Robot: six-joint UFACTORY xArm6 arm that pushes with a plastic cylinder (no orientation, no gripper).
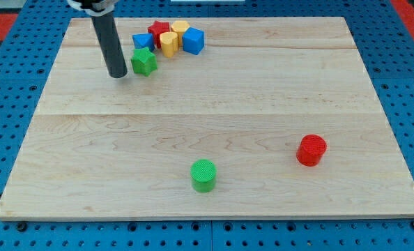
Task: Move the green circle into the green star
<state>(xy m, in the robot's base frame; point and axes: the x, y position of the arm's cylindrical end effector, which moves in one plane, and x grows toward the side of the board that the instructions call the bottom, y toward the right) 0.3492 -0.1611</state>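
Note:
The green circle [203,174] stands near the view's bottom, a little left of centre. The green star [143,62] lies near the view's top left, at the lower left edge of a cluster of blocks. My tip [118,74] rests on the board just left of the green star, a small gap apart from it. The green circle is far from my tip, down and to the right.
Behind the green star sits a cluster: a blue block [143,41], a red star [159,32], two yellow blocks [169,43] [180,28] and a blue cube [193,40]. A red circle [311,150] stands at the lower right. The wooden board [263,90] lies on a blue pegboard.

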